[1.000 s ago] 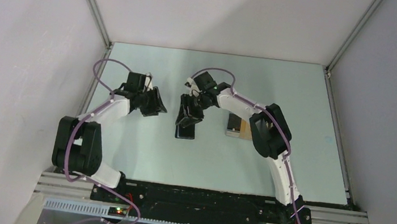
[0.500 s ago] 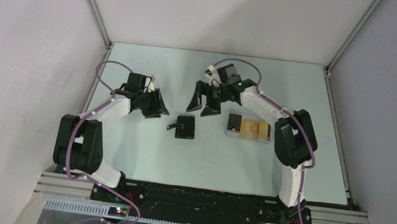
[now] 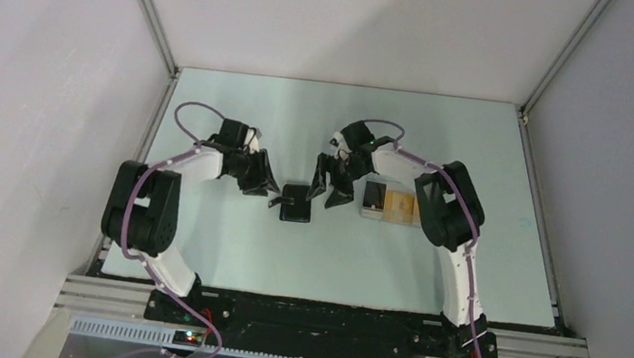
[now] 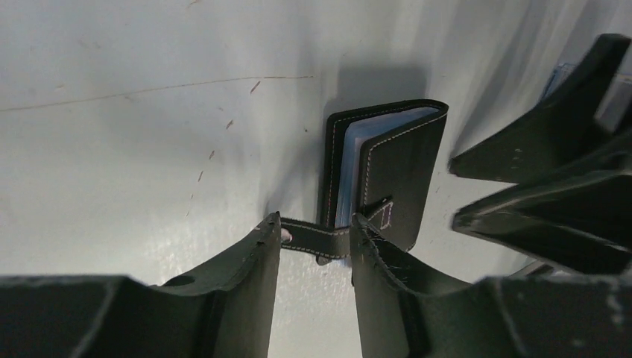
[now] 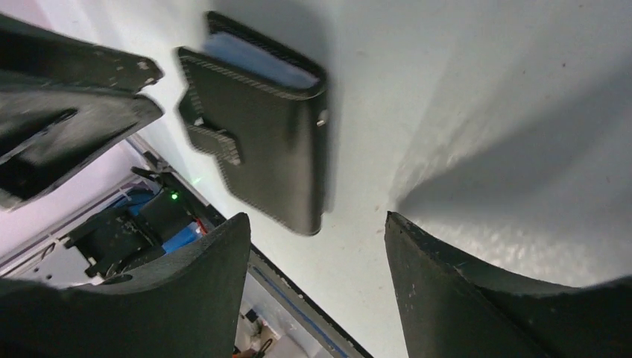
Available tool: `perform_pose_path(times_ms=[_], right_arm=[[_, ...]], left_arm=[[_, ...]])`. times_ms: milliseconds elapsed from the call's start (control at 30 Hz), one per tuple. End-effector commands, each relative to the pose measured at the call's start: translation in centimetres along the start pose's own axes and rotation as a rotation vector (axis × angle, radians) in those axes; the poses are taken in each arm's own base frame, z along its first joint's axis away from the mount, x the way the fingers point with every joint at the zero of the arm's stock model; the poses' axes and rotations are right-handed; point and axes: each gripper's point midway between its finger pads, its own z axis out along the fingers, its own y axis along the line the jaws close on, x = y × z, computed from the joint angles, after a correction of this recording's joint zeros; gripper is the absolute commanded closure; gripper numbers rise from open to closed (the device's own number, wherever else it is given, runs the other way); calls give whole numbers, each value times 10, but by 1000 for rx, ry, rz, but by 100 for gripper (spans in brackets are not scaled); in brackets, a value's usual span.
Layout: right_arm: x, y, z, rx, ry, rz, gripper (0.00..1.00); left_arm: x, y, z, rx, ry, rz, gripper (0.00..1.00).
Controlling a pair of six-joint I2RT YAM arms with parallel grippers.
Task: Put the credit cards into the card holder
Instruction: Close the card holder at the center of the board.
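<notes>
Overhead and wrist views of the two-arm cell. The card holder (image 3: 297,204), a small black folding wallet, lay flat on the pale surface (image 3: 240,106) near its centre, between the two end effectors. It was folded over, with its blue inner lining (image 4: 352,175) showing along one open edge and a tiny stud (image 5: 321,119) on its face. A narrow closing strap (image 4: 317,239) projected from the holder's left side. The left end effector (image 3: 260,179) stood just beside that side. In the left wrist view its fingers (image 4: 250,280) were parted, with the strap lying in the gap between them; whether they pinched the strap could not be told. The right end effector (image 3: 331,185) stood at the holder's far right corner. In the right wrist view its fingers (image 5: 197,298) were spread wide and released, with nothing between them and the holder lying beyond their tips. The credit cards (image 3: 394,204) lay in a short row on the surface to the right of the right end effector, apart from the holder and outside it. A dark-faced card (image 3: 373,197) lay at the row's left end and orange-yellow ones beside it, the right end of the row hidden under the right arm (image 3: 443,204).
</notes>
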Motion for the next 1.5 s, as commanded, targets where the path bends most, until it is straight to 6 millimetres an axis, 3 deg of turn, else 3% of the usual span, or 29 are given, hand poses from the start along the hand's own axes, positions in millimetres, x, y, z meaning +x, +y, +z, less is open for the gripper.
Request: perform_pose_path(times_ms=[0,167,400,633,733,1033,1133,1233,1333,1467], right_arm=[[2,6,17,-19,45,32,31],[2,7,37,-24,73,43,32],[-4,13,54,-104,67,69,40],[-25,46,41,-317,-27,47,46],[-27,49,34,-353,-53,47,49],[-27,49,34,-367,-55,33,87],[-27,54,27,-368,-65,19,100],[-27,58,15,-352,-78,0,100],[-26,61,4,-322,-94,-27,100],[-26,74,-20,-293,-132,-81,100]], left_arm=[[-12,-13,10,37,0,-8,57],[-7,-17,23,74,51,-31,57],[2,-21,36,120,97,-62,57],[3,-24,39,145,101,-70,57],[3,-25,38,151,100,-68,58],[-1,-36,33,205,85,-60,58],[-3,-38,26,213,60,-53,58],[-13,-33,15,197,6,-53,58],[-32,-25,-8,142,-118,-22,58],[-46,-30,-43,102,-247,47,53]])
